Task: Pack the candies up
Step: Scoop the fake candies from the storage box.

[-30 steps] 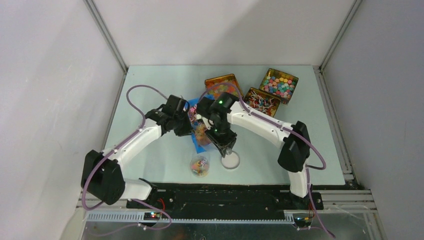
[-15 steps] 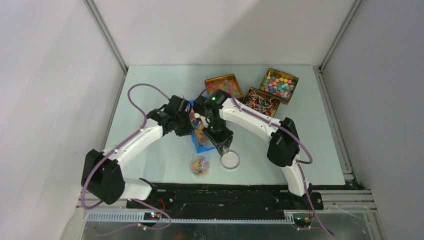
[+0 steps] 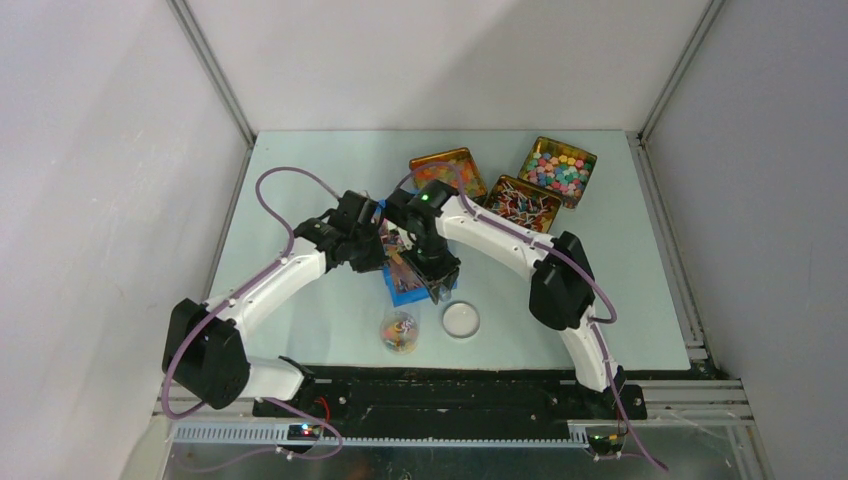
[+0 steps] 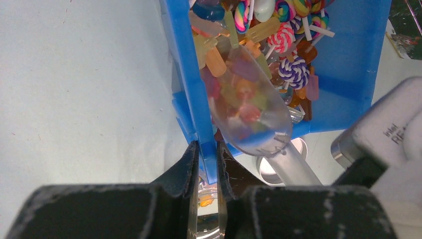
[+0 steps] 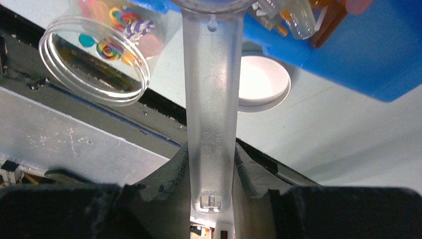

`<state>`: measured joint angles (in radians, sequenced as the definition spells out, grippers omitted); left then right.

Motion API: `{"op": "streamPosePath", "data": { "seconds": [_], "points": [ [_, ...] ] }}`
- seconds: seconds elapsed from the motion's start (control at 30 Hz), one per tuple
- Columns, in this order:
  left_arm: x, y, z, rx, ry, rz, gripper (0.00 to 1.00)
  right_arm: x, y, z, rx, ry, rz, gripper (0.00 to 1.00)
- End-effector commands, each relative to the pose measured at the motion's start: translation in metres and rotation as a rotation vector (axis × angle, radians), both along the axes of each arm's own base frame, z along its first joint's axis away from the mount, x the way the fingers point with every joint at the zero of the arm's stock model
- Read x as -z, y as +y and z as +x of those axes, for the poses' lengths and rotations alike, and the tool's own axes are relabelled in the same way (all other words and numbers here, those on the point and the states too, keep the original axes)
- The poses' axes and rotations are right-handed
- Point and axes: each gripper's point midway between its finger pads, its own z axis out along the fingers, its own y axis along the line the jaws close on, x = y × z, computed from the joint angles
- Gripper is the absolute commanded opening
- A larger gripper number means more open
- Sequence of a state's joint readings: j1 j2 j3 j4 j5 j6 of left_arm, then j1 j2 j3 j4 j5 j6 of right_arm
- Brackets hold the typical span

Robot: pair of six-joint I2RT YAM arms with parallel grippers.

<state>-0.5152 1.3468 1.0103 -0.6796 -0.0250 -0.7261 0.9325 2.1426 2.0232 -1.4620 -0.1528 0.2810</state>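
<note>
Left tool [image 4: 207, 155] clamping blue bin [image 4: 348, 59] wall; right tool [image 5: 211, 160] gripping clear scoop [image 5: 211, 89], loading candies [image 4: 244, 94] (scoop full). Jar [image 5: 94, 97] beside right tool sitting part-filled, lid [image 5: 263, 82] off.

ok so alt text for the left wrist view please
The left gripper pinches the side wall of a blue bin. Inside the bin, a full clear scoop dips into heaped candies, many of them swirl lollipops. Pale table fills the left of the view.
</note>
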Motion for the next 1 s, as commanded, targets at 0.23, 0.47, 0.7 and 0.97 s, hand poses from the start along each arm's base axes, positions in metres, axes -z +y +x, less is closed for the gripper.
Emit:
{"op": "streamPosePath", "data": {
  "seconds": [0.23,0.47,0.7,0.97],
  "points": [
    [-0.002,-0.003,-0.006,0.020,0.003,0.009,0.09,0.023,0.020,0.031,0.007,-0.122,0.110,0.00],
    [-0.004,-0.002,-0.008,0.015,0.000,0.003,0.08,0.030,0.026,0.041,0.047,-0.098,0.173,0.00],
    [-0.005,-0.002,-0.009,0.007,-0.003,-0.008,0.07,0.025,0.026,0.050,0.043,-0.131,0.191,0.00],
    [-0.013,-0.002,-0.008,0.001,-0.015,-0.012,0.25,0.020,0.019,0.046,0.030,-0.165,0.186,0.00]
  ]
}}
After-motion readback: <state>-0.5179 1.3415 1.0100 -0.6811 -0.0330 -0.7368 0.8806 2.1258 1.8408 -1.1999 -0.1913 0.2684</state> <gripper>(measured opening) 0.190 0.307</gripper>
